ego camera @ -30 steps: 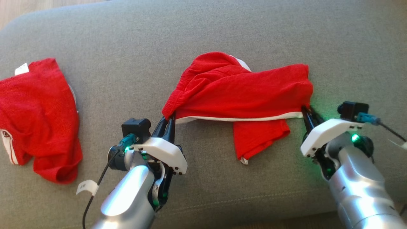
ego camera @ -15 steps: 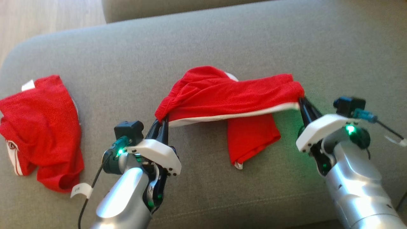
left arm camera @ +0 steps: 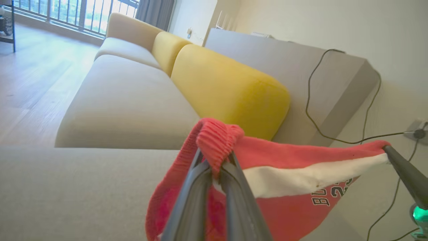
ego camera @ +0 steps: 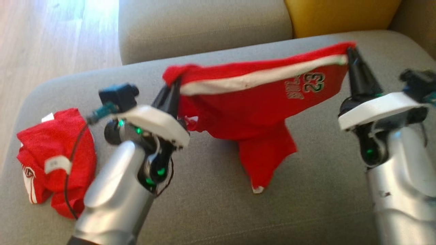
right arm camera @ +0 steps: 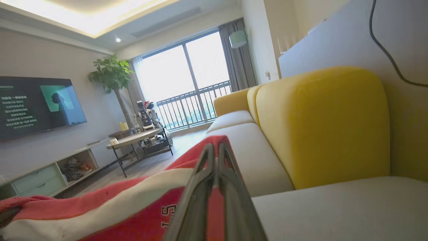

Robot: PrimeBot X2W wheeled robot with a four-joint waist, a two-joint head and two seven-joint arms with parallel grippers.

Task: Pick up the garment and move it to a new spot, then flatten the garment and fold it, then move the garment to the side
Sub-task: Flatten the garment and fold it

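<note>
Nearest the camera is the grey sofa seat [ego camera: 218,217], and the loose leg of the red shorts [ego camera: 259,115] dangles down toward it. I can't tell if that white-tipped corner actually touches the cushion. At the near left a second red garment [ego camera: 51,160] lies crumpled on the seat, well apart from the action. A bit further up, the shorts are slung in the air between both claws. The left gripper [ego camera: 175,86] is clamped on the ribbed elastic waistband. The right gripper [ego camera: 352,56] is pinched tight on the opposite corner, at the end of the white stripe up by the 23 print. From the way it sags in the middle and flops below the stripe, I'd say it's light, thin and totally limp, so it'll bunch up the second the tension goes. The fabric looks a little slick too, so I reckon the thick waistband and the seamed stripe edge are the spots to hold, since there's more to bite into. Behind it all sits the yellow back cushion [ego camera: 340,13], with wood floor [ego camera: 51,44] off to the far left.
</note>
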